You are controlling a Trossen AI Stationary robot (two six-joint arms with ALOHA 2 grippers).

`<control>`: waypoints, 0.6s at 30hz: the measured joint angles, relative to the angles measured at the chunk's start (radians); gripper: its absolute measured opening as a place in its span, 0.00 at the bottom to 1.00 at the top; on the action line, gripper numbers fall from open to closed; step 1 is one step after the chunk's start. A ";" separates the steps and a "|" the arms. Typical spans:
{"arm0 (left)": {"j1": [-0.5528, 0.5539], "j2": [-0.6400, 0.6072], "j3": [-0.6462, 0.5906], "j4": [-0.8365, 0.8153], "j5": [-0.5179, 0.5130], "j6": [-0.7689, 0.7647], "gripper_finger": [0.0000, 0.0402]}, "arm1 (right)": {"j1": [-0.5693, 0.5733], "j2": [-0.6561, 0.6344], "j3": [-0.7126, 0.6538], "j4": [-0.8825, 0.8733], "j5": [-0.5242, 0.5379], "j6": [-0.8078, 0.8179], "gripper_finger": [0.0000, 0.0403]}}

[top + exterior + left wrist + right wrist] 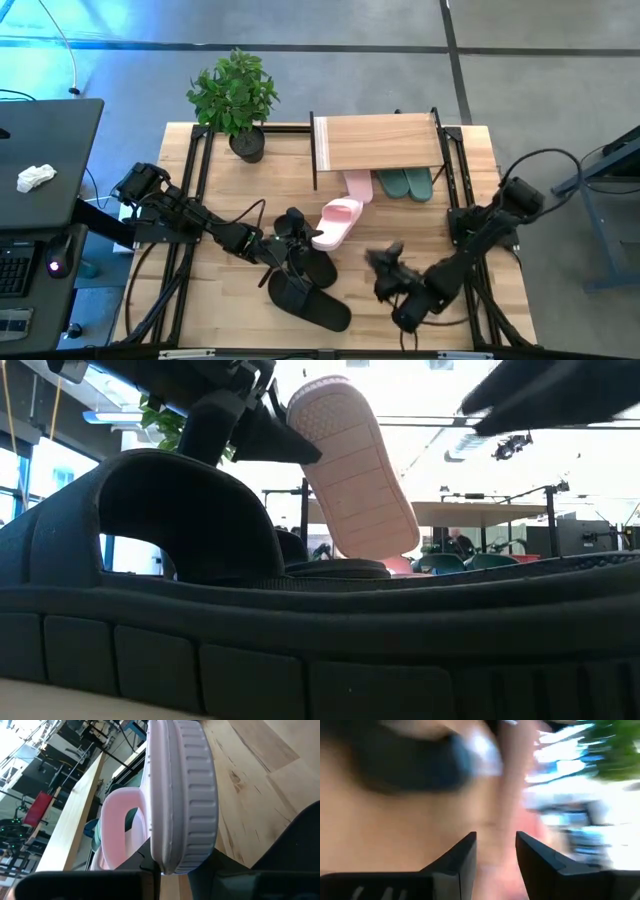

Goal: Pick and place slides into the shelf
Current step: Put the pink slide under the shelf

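left end effector (300, 232) grips a pink slide (338, 221) near the shelf (378, 143).

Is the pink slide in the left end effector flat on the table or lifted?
Lifted and tilted. The left end effector grips the pink slide by one end; the low view shows its sole raised, facing the camera.

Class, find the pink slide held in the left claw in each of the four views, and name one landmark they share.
High: pink slide centre, before the shelf.
Low: upper centre, sole showing.
Left wrist: centre, edge-on.
Right wrist: cannot tell, blurred.
Shared landmark: the shelf; black slide in front.
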 joint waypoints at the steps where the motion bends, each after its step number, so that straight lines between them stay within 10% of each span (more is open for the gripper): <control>1: 0.000 0.000 0.000 0.000 0.000 0.000 0.12 | -0.017 -0.015 0.000 -0.055 0.079 -0.023 0.31; 4: 0.000 0.000 0.000 -0.005 0.000 -0.001 0.12 | -0.092 -0.104 0.000 -0.261 0.175 0.017 0.31; 8: 0.000 0.000 0.000 -0.009 0.000 -0.001 0.12 | -0.255 -0.265 0.000 -0.436 -0.010 0.078 0.31; 18: 0.000 0.000 0.000 -0.023 -0.008 -0.003 0.12 | -0.413 -0.518 0.038 -0.094 -0.098 -0.432 0.31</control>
